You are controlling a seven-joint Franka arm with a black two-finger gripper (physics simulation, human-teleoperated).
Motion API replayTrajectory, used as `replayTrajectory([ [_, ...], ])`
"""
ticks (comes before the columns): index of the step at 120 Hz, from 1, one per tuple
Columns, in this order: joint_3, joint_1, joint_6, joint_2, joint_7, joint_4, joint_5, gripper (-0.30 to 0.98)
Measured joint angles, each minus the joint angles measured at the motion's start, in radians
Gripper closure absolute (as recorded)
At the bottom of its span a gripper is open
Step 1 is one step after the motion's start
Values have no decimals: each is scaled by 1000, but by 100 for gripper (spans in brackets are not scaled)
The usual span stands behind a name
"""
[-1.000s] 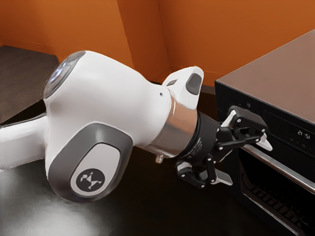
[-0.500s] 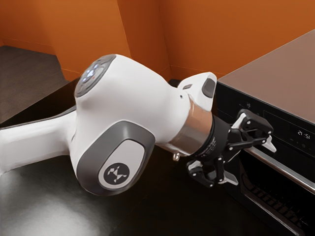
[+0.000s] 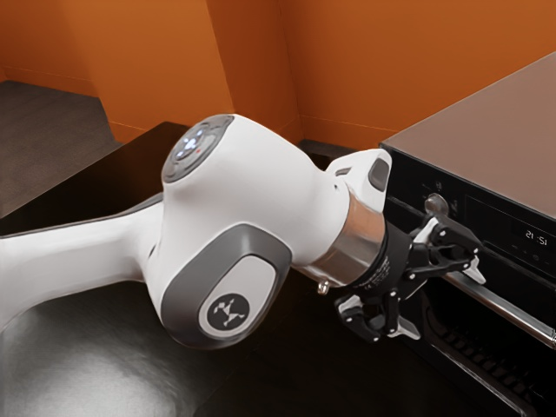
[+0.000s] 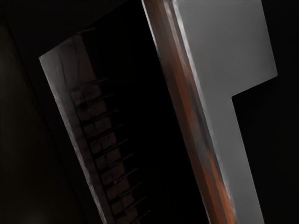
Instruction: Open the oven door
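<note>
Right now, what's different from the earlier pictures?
The Franka arm has swung toward the exterior view's right, and the gripper sits slightly lower, uncovering a control knob. It has grasped nothing and stays open; the oven body stayed put.

We see the oven (image 3: pixel 486 143) cut off by the exterior view's edge. In front of the oven, our gripper (image 3: pixel 445 304) hides one end of the handle (image 3: pixel 512 312); whether they touch, we cannot tell. The marks beside the oven's display (image 3: pixel 535 235) are too small to read. Inside the oven, the rack (image 4: pixel 103 140) fades into darkness. Away from the oven, our arm (image 3: pixel 69 261) is cut off.
</note>
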Motion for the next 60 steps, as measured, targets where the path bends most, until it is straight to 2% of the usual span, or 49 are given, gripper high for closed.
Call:
replayTrajectory([
  [16,1,14,0,-45,-2,-50,-5,0],
  [33,-11,85,0,-274,-4,-264,-8,0],
  [38,-56,140,0,-353,-5,-324,-24,0],
  [48,-208,290,-4,-527,-5,-417,-83,0],
  [60,-311,380,-23,-636,-5,-448,-124,0],
])
